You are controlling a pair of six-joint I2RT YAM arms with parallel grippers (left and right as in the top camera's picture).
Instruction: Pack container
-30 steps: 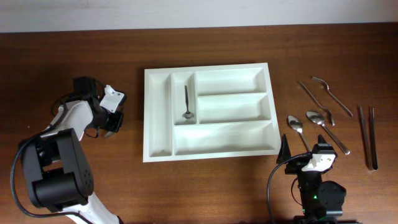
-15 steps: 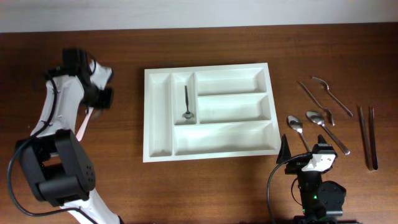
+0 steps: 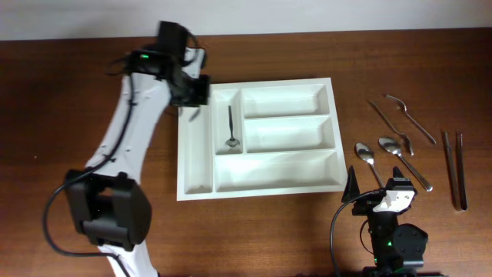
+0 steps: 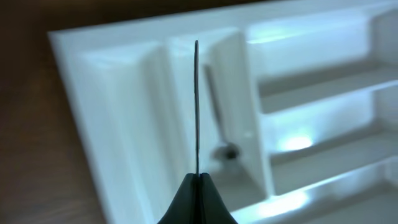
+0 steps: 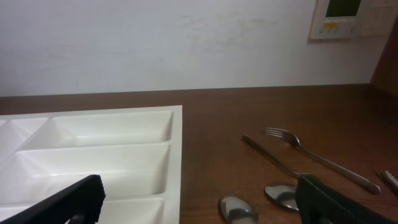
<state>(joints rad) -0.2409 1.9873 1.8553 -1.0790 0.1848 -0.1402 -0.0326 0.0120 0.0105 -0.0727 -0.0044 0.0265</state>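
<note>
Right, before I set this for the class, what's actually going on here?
The left end effector is shut on a thin metal utensil and hovers over the far-left corner of the white tray, above its narrow compartments. One small spoon already lies in the second narrow compartment. The right end effector sits open at the front right, beside loose cutlery not yet packed.

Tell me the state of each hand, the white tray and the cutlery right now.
container, one spoon in a narrow compartment, others look empty.
left hand, shut on a thin utensil, above the container's corner.
right hand, open, holding nothing.
loose cutlery, lying outside, right of the container.
</note>
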